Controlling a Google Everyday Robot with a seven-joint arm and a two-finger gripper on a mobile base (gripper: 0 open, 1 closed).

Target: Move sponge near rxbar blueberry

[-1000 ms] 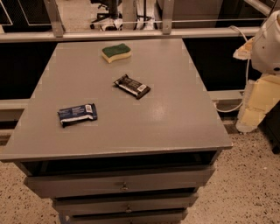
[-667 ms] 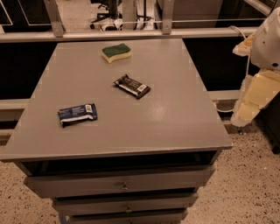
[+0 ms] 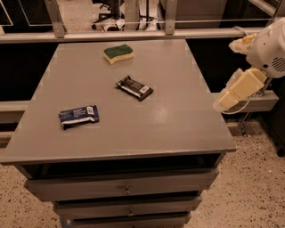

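Jaws: spread wide. The gripper (image 3: 222, 103) hangs off the table's (image 3: 178, 129) right edge, swung slightly farther back and in toward the table than before. Untouched, the sponge (image 3: 118, 53) lies far centre and the blue bar (image 3: 79, 116) near left, so I judge the reach is only starting.

You're in an office-like lab space; a grey metal drawer cabinet (image 3: 178, 116) stands on speckled terrazzo flooring (image 3: 254, 191); a black wheeled office chair (image 3: 108, 11) sits at 12 o'clock beyond a grey metal railing (image 3: 133, 35); the cream gripper (image 3: 228, 100) hangs at 3 o'clock.
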